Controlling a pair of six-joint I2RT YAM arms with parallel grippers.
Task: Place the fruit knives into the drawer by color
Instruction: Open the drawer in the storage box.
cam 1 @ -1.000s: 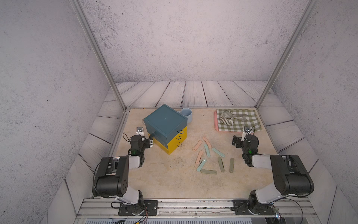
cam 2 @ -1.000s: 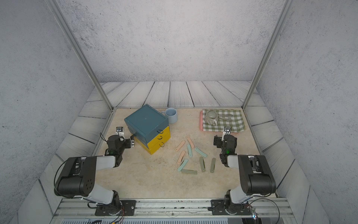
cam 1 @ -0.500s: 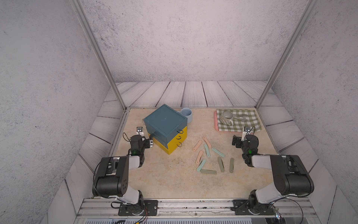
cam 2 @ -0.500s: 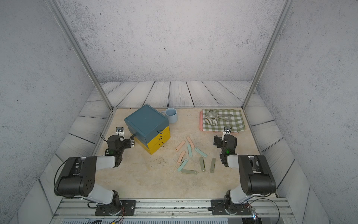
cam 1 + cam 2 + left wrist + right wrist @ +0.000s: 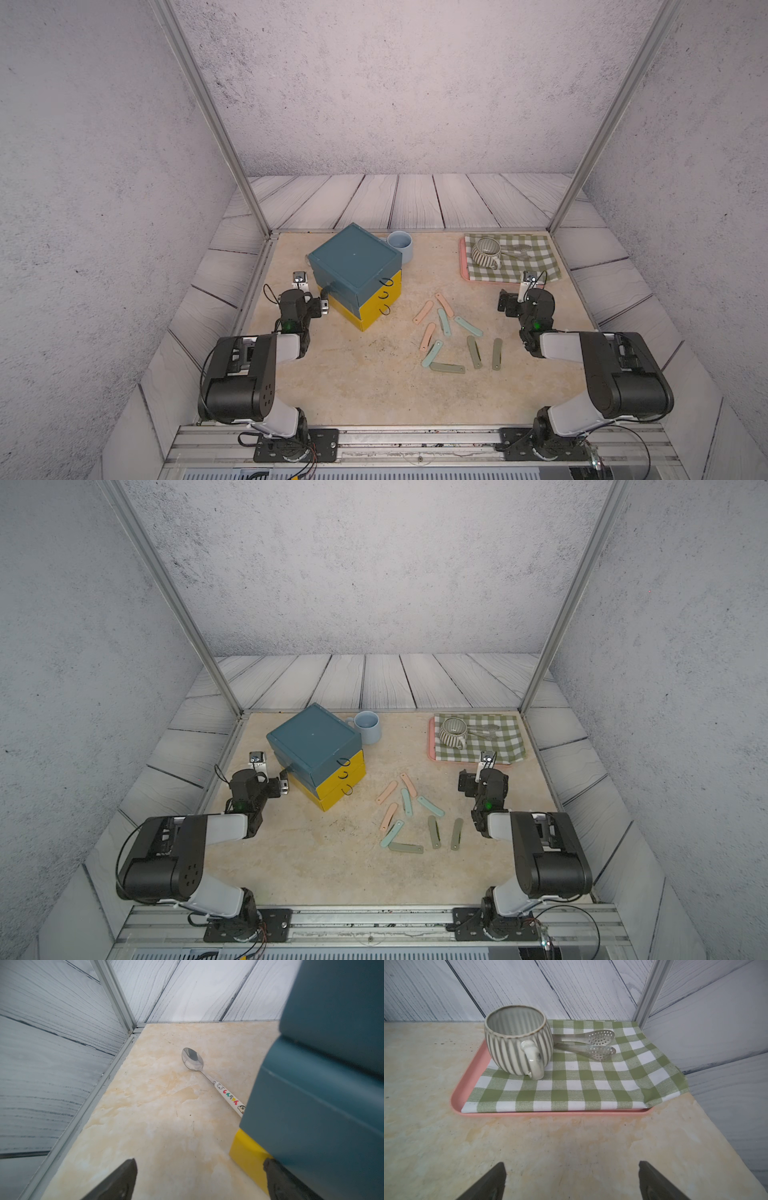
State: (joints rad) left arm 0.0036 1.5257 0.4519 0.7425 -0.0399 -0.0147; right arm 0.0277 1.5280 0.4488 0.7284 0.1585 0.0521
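Loose fruit knives (image 5: 444, 322), drawer (image 5: 353, 262) seemingly shut

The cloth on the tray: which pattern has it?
The cloth is green-and-white checked, clearest in the right wrist view.

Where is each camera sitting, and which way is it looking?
Top views: high at the robot's end, looking down on the whole table; left arm, right arm show.
Left wrist: on left arm, facing spoon, drawer, far corner; open left gripper shows.
Right wrist: on right arm, facing tray and mug; open right gripper shows.
Shared: top and left wrist both see the drawer; top and right wrist, the mug.
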